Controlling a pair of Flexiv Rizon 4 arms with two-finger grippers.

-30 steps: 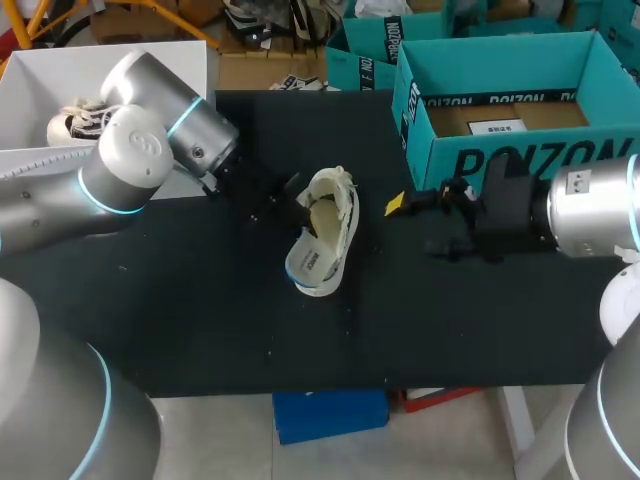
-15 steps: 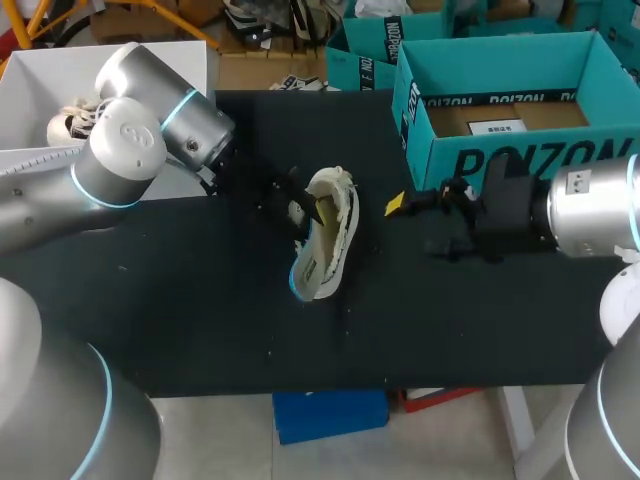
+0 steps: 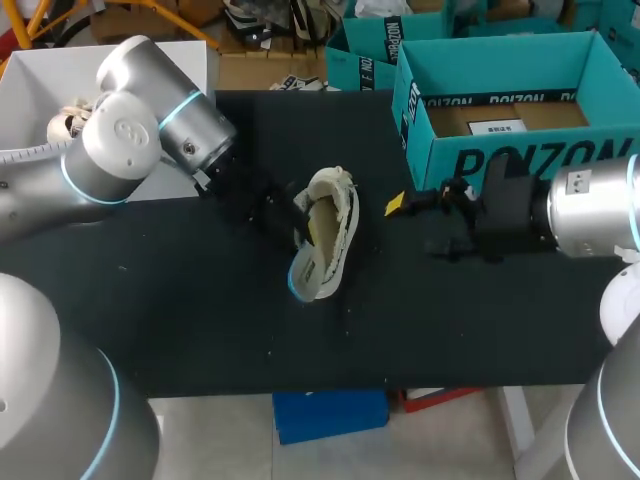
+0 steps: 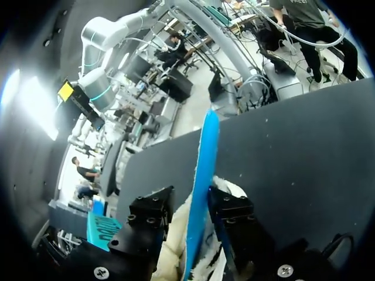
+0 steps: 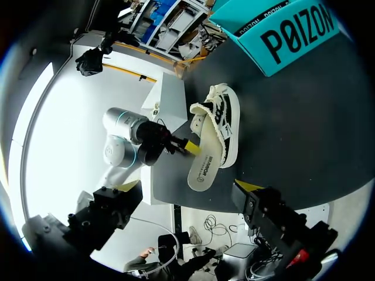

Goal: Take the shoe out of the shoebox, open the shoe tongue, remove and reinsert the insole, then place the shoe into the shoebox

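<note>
A: Left pincer (image 4: 196, 216)?
B: Closing on the cream, blue-edged foam insole (image 4: 205, 152), which stands partly out of the cream-and-black fleecy shoe (image 3: 338, 205) on the black tabletop (image 3: 200, 320).
A: Step?
B: Insole removal, apparently; next, pull it clear. Right pincer (image 3: 410, 220) gapes empty beside the teal cardboard shoebox (image 3: 500, 160).

Big dark block lettering runs across the front wall of the teal shoebox (image 3: 520, 160), in the upper right of the head view, and I can read it plainly there. A dark strip (image 3: 500, 98) of small pale letters lines the bottom of the box's inner back wall. Just below it, a white label (image 3: 497, 127) lies on the box floor, its print too small for me. The right wrist view shows a line of dark print on the pale insole (image 5: 203, 169), too fine to make out.
</note>
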